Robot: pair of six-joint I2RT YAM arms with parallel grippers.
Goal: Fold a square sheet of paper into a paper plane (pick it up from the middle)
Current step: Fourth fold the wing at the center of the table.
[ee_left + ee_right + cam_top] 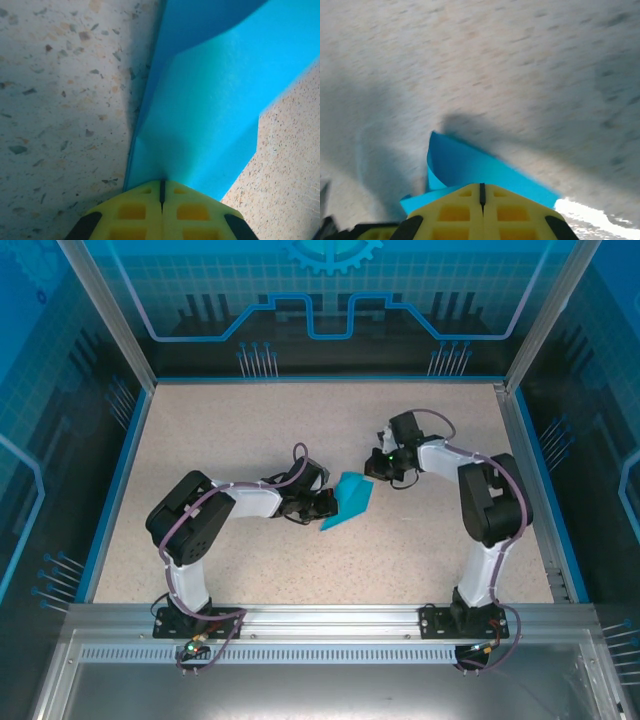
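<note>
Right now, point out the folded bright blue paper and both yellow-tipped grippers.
Folded bright blue paper (350, 502): top view, middle.
Left gripper (162, 183): left wrist view, fingertip seam.
Right gripper (481, 186): right wrist view, fingertip seam.

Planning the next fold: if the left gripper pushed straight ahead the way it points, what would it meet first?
The left gripper would run into the blue paper pinched in its own shut jaws; what comes behind that is unclear.

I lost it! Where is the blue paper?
In the top view the blue paper is near the middle of the table, pinched between the left gripper on its left and the right gripper at its upper right.
</note>
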